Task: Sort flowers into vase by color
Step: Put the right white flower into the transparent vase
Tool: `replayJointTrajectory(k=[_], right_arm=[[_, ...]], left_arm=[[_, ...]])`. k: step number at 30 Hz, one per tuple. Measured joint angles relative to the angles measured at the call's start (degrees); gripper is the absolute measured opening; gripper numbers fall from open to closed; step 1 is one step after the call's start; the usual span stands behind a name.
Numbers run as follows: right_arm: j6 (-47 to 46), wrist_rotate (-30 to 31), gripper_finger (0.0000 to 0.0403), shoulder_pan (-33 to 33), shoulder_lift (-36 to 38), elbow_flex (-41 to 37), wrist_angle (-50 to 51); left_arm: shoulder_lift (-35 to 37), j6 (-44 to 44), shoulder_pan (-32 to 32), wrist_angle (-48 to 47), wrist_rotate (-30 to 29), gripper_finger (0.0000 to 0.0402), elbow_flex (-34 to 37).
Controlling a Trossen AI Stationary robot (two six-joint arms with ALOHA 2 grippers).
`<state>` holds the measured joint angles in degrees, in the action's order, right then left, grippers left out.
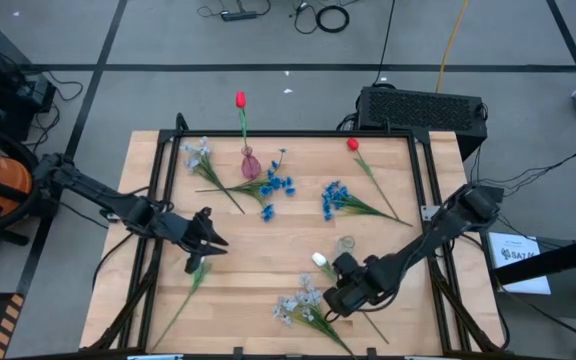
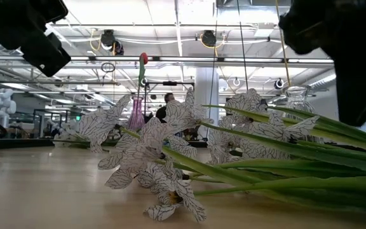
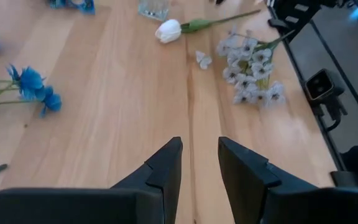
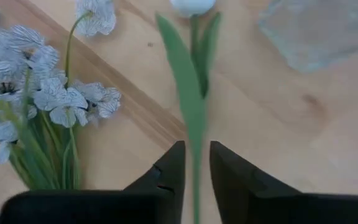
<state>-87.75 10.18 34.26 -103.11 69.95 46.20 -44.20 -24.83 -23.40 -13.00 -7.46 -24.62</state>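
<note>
A white tulip (image 1: 320,260) lies flat on the wooden table, and its green stem (image 4: 191,106) runs between my right gripper's fingers. My right gripper (image 4: 196,144) is open by a narrow gap, with a finger on either side of that stem; I see no touch. Beside the bud stands a clear glass vase (image 1: 345,243). A pale lavender-white spray (image 1: 298,305) lies just left of the right gripper. My left gripper (image 3: 201,140) is open over bare wood at the table's left (image 1: 211,232) and holds nothing. A pink vase (image 1: 251,163) at the far side holds a red tulip (image 1: 240,100).
A second red tulip (image 1: 352,145), two blue sprays (image 1: 276,187) (image 1: 334,198) and another lavender-white spray (image 1: 198,153) lie across the table's far half. A green stem (image 1: 180,305) lies near the left gripper. A black box (image 1: 423,108) sits behind the far edge.
</note>
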Motion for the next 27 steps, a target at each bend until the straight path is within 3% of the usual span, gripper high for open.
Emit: replayJointTrajectory(k=[7,11,14,17,19,22,27], right_arm=[[1.7,0.4,0.0135,-0.1,-5.1,0.0,-2.3],[3.2,0.3,0.0139,-0.2,-7.9,0.0,-3.4],[4.8,0.1,0.0102,-0.1,-8.8,0.2,-5.4],[5.2,-0.3,0.0027,0.0,-8.6,0.2,-6.6],[5.0,0.3,0.0014,0.0,-7.6,0.0,-6.1],[4.8,7.1,0.0008,1.0,-3.3,-0.1,-4.9],[11.5,30.6,0.0004,4.6,7.2,0.0,-4.2]], left_arm=[[0.5,-0.2,0.0,-0.5,1.4,0.0111,0.0],[0.5,-0.2,0.0,-0.5,1.4,0.0111,0.0],[0.5,-0.2,0.0,-0.5,1.4,0.0111,0.0],[0.5,-0.2,0.0,-0.6,1.4,0.0111,0.0],[0.5,-0.3,0.0,-0.5,1.4,0.0111,0.0],[0.5,-0.3,0.0,-0.3,1.3,0.0111,0.0],[0.5,-0.3,0.0,0.0,-0.1,0.0111,0.0]])
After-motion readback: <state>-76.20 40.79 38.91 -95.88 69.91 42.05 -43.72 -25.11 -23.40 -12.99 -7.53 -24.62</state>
